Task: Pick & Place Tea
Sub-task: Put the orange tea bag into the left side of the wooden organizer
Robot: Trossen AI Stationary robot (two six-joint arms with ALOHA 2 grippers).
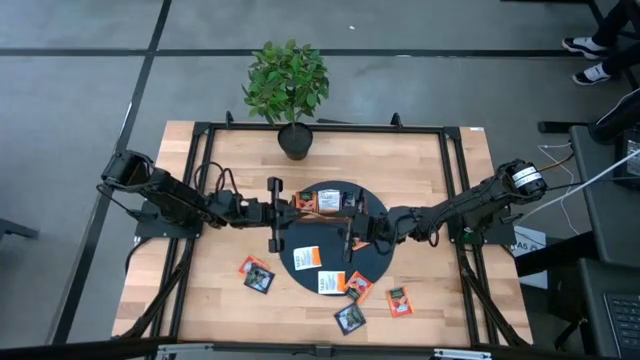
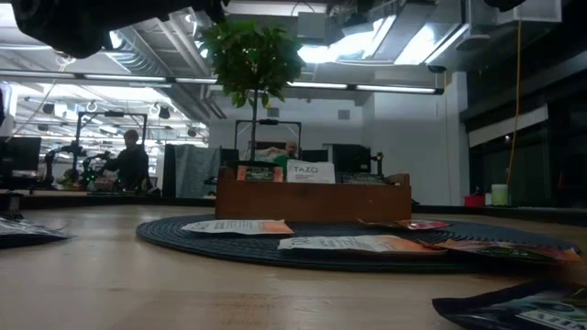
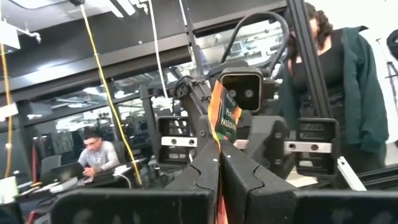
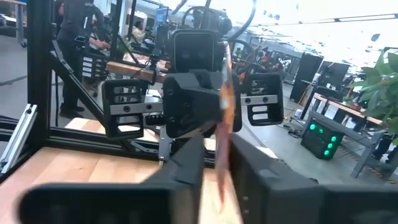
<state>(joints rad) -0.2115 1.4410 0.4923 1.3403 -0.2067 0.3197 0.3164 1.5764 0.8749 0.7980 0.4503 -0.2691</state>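
Note:
My left gripper hangs over the dark round mat, on the near side of the brown wooden tray, and is shut on an orange and dark tea sachet. My right gripper faces it from the table's right. It is nearly shut and closing, with one finger on each side of the same sachet, which shows edge-on in the right wrist view. Sachets stand in the tray. Others lie flat on the mat and on the table. My left gripper pinches the sachet's lower part between its two shut fingers. The fingers come level from the table's left. The sachet stands upright above the fingers, lifted clear of the mat.
A potted plant stands at the table's far edge behind the tray. Loose sachets lie near the front edge and at the right. A black frame borders the table. People show in the room beyond.

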